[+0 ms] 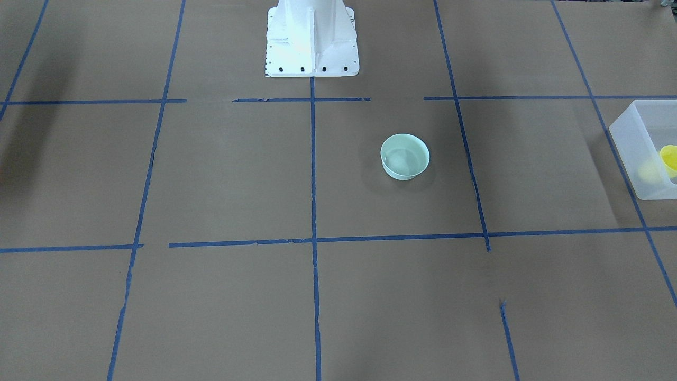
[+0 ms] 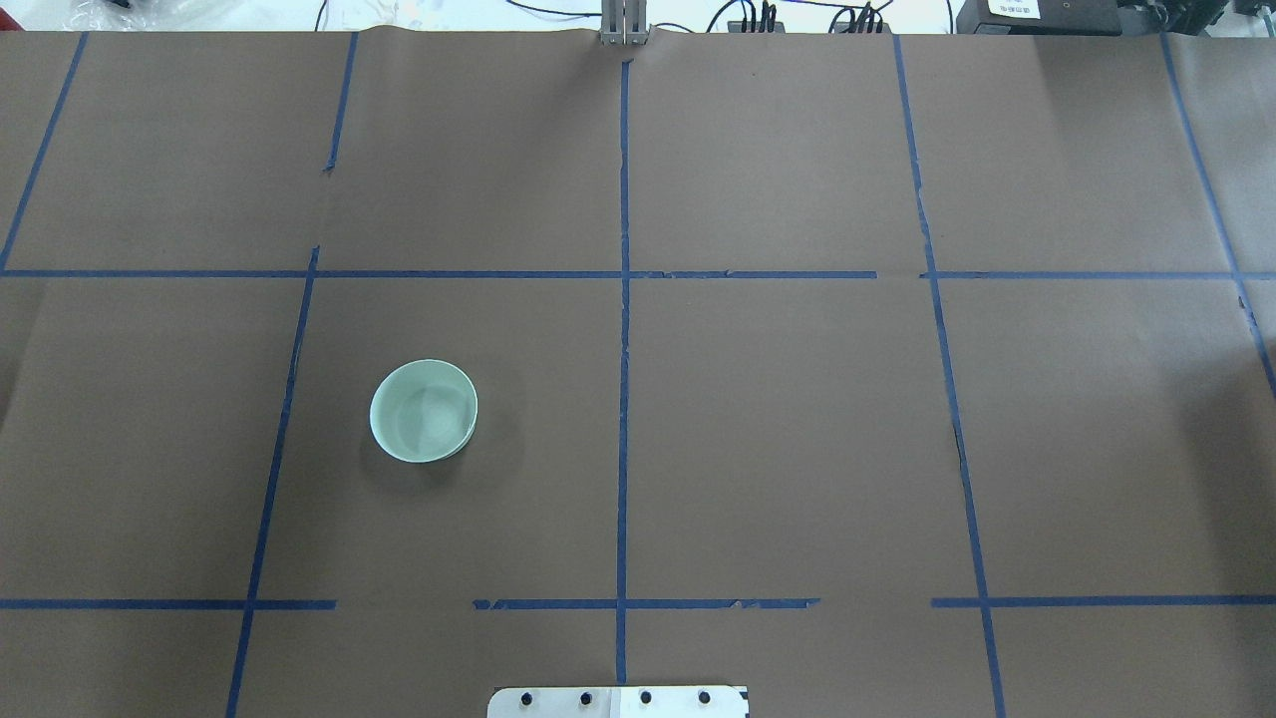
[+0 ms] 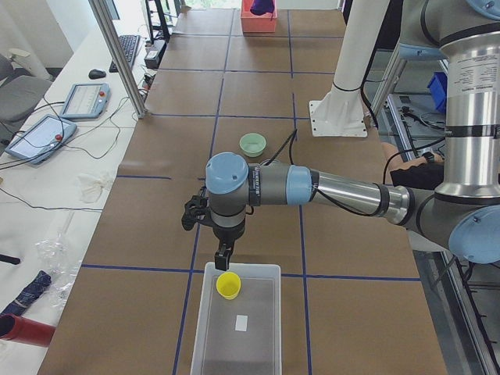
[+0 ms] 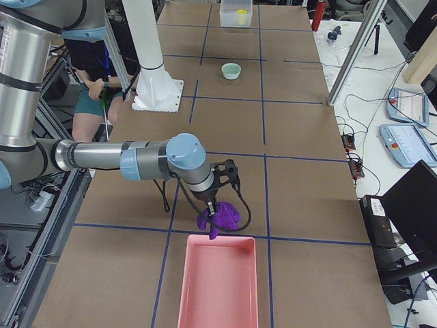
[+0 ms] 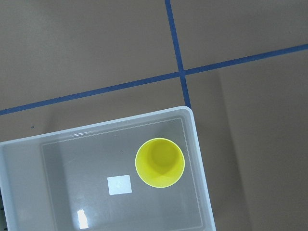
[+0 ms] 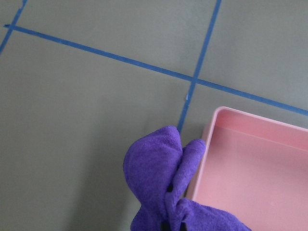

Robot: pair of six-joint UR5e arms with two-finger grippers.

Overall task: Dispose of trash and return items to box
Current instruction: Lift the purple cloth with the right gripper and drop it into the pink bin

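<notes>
While the left arm is stretching out over the end of the brown paper-covered worktop point(image 2: 797, 429), the left tool point(image 3: 223, 262) is hanging straight above the small yellow tapered plastic cup point(image 5: 160, 162). That cup is sitting mouth-up within the translucent frosted-white rectangular plastic box point(image 5: 96, 126), close to one corner and just beside the small white label point(image 5: 119, 185). This tool is wide open, so it is not clenching the cup's rim. The cup is already standing upright on its own. The shallow pale mint-green round plastic bowl point(image 2: 424, 411) is waiting alone and upright on the open worktop, well apart from the box and not yet returned. At the other end, the right tool point(image 4: 213, 213) is poising over the near edge of a pink rectangular plastic bin point(image 6: 250, 178), with a crumpled purple cloth point(image 6: 159, 178) bunching beneath it just beside the rim. This looks like lining the trash up for a drop. That tool is gripping the cloth.
</notes>
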